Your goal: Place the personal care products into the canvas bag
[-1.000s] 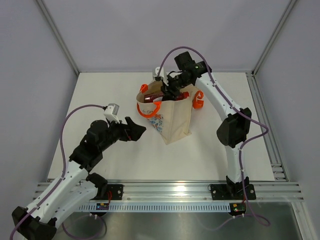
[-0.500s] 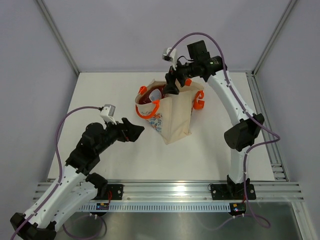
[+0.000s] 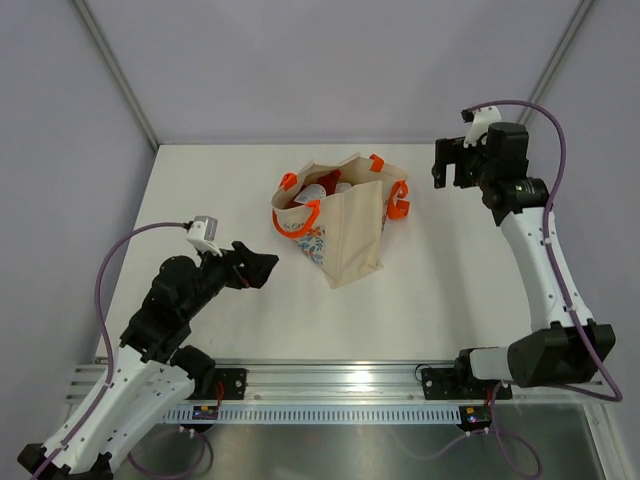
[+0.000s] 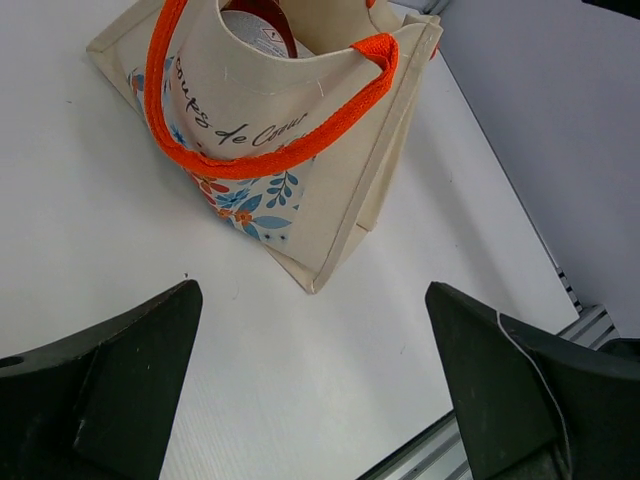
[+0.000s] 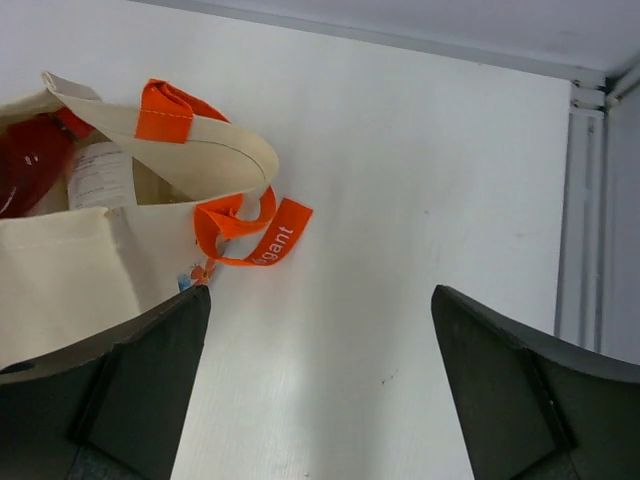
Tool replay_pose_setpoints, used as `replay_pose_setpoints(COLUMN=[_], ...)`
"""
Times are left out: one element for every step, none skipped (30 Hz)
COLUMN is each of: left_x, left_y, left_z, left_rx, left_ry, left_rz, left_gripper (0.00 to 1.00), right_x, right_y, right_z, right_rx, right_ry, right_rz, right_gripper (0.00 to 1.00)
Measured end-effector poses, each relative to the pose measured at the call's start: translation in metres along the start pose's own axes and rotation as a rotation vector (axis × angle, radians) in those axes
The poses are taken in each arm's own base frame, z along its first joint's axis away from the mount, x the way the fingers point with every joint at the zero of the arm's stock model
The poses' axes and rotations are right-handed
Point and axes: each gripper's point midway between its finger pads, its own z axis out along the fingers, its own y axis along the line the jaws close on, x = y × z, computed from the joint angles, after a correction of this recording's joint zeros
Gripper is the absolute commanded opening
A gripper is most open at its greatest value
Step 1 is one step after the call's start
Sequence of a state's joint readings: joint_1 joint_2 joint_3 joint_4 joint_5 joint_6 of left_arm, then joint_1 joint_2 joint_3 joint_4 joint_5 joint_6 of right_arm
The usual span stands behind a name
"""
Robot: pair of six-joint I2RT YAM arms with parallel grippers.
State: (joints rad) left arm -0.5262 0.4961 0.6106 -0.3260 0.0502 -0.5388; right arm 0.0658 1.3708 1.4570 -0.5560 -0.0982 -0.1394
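Note:
The canvas bag (image 3: 350, 230) stands upright mid-table, cream with orange handles (image 3: 300, 215) and a floral print low on its left side. Down in its open mouth lie personal care products: a red bottle (image 3: 303, 197) and a white one (image 3: 327, 186). The right wrist view shows the same bag (image 5: 70, 270), the red bottle (image 5: 28, 165) and a labelled white bottle (image 5: 100, 172). My right gripper (image 3: 440, 168) (image 5: 321, 292) hangs open and empty to the right of the bag. My left gripper (image 3: 264, 268) (image 4: 311, 290) is open and empty, left of the bag (image 4: 340, 140) and pointing at it.
One orange handle (image 5: 250, 235) droops over the bag's right side onto the white table. A metal rail (image 3: 340, 380) runs along the near edge and another (image 3: 530, 250) along the right edge. Grey enclosure walls close in the back and sides.
My right gripper opened, lifted out of the bag's mouth and swung away to the right. The left arm drew back slightly toward its base, still open.

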Motion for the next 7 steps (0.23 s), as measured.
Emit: replay_pose_setpoints(left_x=[0.0,0.001,0.002,0.003,0.004,0.006,0.007], left_y=[0.0,0.001,0.002,0.003,0.004,0.005,0.007], left_z=[0.0,0.0,-0.001,-0.001,-0.001,-0.002,-0.002], left_rx=[-0.003,-0.006,-0.011,-0.014,-0.019,-0.024,-0.03], left_ry=[-0.002,0.001,0.007,0.011,0.015,0.02,0.024], left_rz=[0.0,0.0,-0.001,-0.001,-0.001,-0.002,-0.002], left_gripper=[0.99,0.99,0.99,0.99,0.99,0.99,0.99], right_x=[0.003,0.005,0.008,0.011,0.014,0.017,0.019], right_y=[-0.003,-0.005,-0.008,-0.009,-0.011,-0.012,-0.013], right_z=[-0.008,-0.015,-0.022,-0.027,-0.034,-0.038,-0.041], right_rx=[0.03,0.054,0.077,0.089,0.106,0.115,0.121], right_ry=[-0.007,-0.021,-0.028,-0.033,-0.039,-0.043,-0.048], right_rz=[0.001,0.002,0.007,0.011,0.016,0.02,0.025], right_gripper=[1.0,0.99,1.0,0.99,0.99,1.0,1.0])
